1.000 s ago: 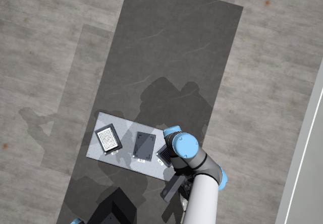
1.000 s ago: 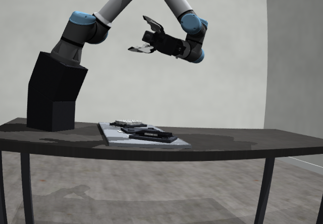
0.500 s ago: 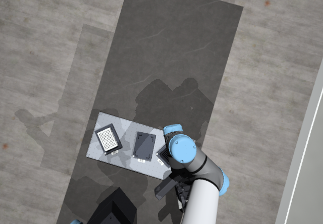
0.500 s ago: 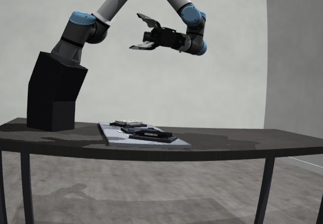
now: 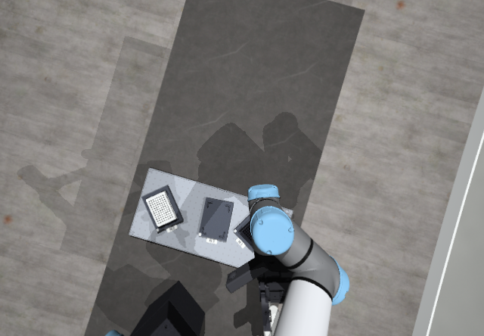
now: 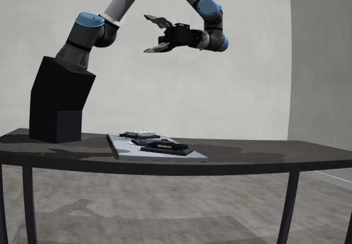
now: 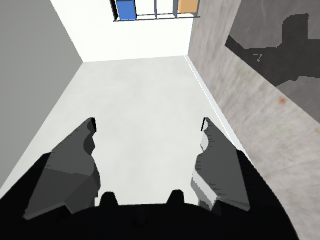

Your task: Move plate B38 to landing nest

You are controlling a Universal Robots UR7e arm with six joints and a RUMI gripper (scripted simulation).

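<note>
1. Black two-jaw pincer hangs high above the dark counter; jaws wide, holding nothing.
2. Dark rigid well plate sits in the nearest nest; judged light, stiff, slippery; grip opposite side walls.

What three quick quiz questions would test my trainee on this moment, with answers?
1. True or false: the gripper is shut on a plate.
2. How many nests on the grey base board carry no plate? A) none B) one C) two
3. Fill in: the gripper hangs high above the table, aimed roughly ____ rather than down.

Key: 1. False; its jaws stand apart with nothing between. 2. B; the middle nest. 3. Sideways.
</note>
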